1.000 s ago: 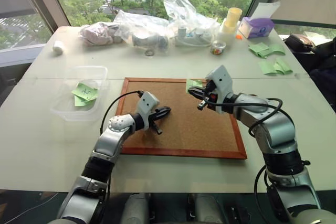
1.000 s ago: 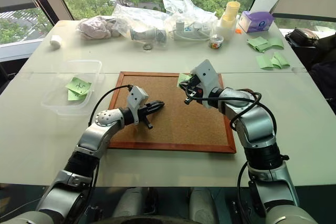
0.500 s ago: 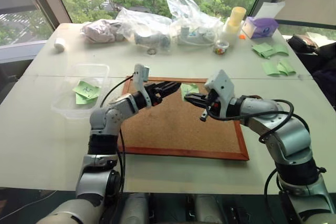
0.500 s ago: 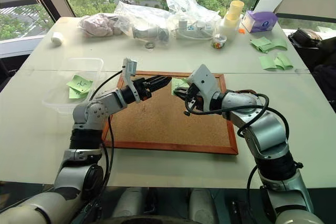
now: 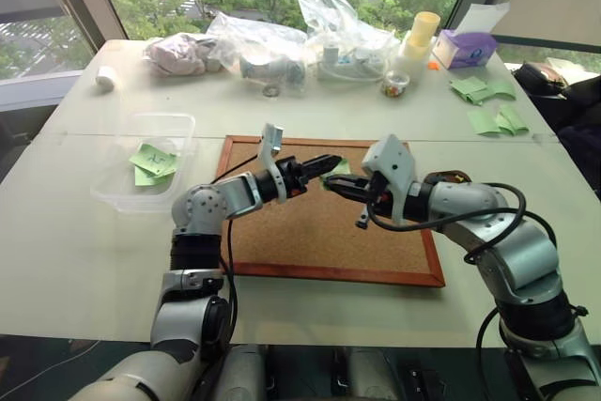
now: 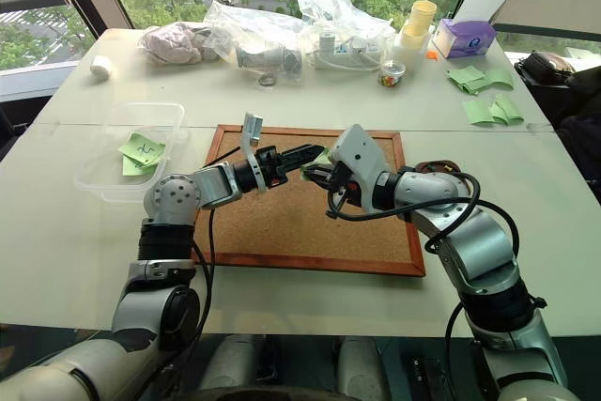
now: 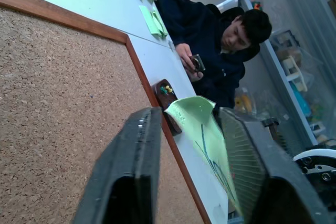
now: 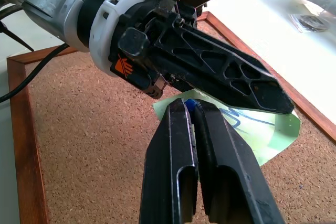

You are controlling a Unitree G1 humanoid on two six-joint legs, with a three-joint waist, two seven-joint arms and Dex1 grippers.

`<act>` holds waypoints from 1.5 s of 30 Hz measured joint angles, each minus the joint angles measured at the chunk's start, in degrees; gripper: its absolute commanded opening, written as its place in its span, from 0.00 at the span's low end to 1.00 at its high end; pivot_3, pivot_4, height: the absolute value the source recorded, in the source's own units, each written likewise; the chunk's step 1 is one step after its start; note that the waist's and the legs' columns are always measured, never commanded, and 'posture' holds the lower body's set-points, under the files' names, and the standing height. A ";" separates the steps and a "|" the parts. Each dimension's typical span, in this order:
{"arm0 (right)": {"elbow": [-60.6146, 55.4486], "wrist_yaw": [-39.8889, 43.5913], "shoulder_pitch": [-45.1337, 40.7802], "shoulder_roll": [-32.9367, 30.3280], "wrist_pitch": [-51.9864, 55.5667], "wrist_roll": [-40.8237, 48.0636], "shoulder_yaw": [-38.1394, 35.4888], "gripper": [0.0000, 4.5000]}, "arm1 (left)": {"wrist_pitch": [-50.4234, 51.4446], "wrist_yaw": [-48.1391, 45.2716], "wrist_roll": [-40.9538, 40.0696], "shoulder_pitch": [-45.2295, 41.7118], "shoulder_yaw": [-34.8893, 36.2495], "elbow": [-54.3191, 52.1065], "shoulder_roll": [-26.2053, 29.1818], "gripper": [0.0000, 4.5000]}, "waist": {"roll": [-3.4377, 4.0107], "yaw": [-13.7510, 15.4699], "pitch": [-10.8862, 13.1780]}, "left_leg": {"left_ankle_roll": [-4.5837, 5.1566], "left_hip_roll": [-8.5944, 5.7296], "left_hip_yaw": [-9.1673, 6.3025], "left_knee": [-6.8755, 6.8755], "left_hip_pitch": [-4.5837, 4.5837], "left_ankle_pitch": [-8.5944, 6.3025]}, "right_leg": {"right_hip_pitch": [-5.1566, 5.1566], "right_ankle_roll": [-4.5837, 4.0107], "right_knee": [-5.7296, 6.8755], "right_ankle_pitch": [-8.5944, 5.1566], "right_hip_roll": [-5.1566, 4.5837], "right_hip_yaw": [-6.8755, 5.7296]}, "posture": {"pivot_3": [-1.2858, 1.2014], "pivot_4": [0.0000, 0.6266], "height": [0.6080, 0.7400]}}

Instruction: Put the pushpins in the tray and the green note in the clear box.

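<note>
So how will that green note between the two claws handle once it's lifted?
The green note likely flops: in the left wrist view its free edge already curls. Probably very light, so it could flutter or slip. The right claw pinching something blue at its corner suggests it may swing.

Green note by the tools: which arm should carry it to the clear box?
Left. The left tool sits at the small light-green paper note, and the transparent plastic box lies on that side. The right tool is shut on a blue-headed pushpin.

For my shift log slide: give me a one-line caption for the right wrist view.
Right gripper, shut on a blue-headed pushpin, meets the left gripper at the light-green square paper note above the wood-framed corkboard.
</note>
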 measured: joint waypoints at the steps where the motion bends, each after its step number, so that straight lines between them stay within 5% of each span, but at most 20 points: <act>1: 0.00 -0.14 0.00 -0.03 -0.07 -0.16 0.00 0.00 | 0.03 0.17 -0.11 0.00 0.06 0.00 0.02 0.03 | 0.00 -0.01 0.00 | 0.00 0.00 0.01 0.00 0.00 0.00 | 0.00 0.00 0.00 0.00 0.00 0.00 | 0.52 0.24 1.00; 8: 0.01 -0.94 0.00 -1.58 -0.25 -0.17 -1.72 0.00 | -2.77 0.28 0.64 -0.04 0.10 0.62 0.92 0.01 | 0.00 0.04 0.00 | -0.02 -0.02 0.06 0.00 0.00 0.01 | 0.01 0.00 -0.01 0.00 0.01 0.00 | 0.52 0.24 1.00; 13: 2.19 -2.51 1.88 -3.97 0.88 1.59 -12.68 0.00 | -6.32 0.34 2.08 -0.08 0.07 2.11 1.85 0.01 | -0.08 0.51 0.05 | -0.02 -0.05 0.11 0.00 -0.01 0.01 | 0.04 0.00 -0.04 0.00 0.00 -0.02 | 0.52 0.24 1.00; 20: 19.03 -4.95 6.56 -5.88 -0.42 1.37 -24.65 0.00 | -9.94 -0.41 3.47 0.05 -1.99 0.32 3.01 0.01 | -0.14 1.24 0.09 | -0.02 -0.07 0.15 0.00 0.01 0.01 | 0.05 0.00 -0.04 0.00 0.01 -0.01 | 0.52 0.24 1.00; 28: 36.07 -5.26 8.67 -5.51 -9.35 -2.44 -23.64 0.00 | -14.34 -0.94 5.93 2.39 -4.22 -3.55 4.12 0.01 | -0.11 0.90 0.09 | -0.12 -0.05 0.16 -0.03 0.06 0.07 | 0.06 0.00 -0.01 0.00 0.06 -0.01 | 0.52 0.24 1.00; 31: 37.56 -5.33 8.59 -5.48 -11.39 -2.57 -23.56 0.21 | -14.46 -0.64 6.00 2.91 -4.23 -3.91 4.41 0.00 | -0.11 0.88 0.09 | -0.13 -0.02 0.15 -0.01 0.06 0.07 | 0.07 0.00 -0.01 0.00 0.08 -0.01 | 0.52 0.24 1.00; 38: 38.80 -5.86 8.60 -5.51 -12.46 -2.47 -23.70 0.96 | -15.22 -0.40 6.38 3.40 -4.40 -5.91 4.47 0.00 | -0.11 1.18 0.09 | -0.13 -0.02 0.15 -0.01 0.06 0.08 | 0.09 0.00 -0.01 0.00 0.08 -0.01 | 0.52 0.24 1.00; 45: 32.12 -5.26 8.75 -6.63 -10.00 -0.02 -25.21 0.98 | -16.63 -0.34 7.13 3.51 -4.41 -7.98 5.57 0.00 | -0.11 1.12 0.09 | -0.14 -0.01 0.14 -0.01 0.06 0.08 | 0.08 0.00 -0.01 0.00 0.09 -0.01 | 0.52 0.24 1.00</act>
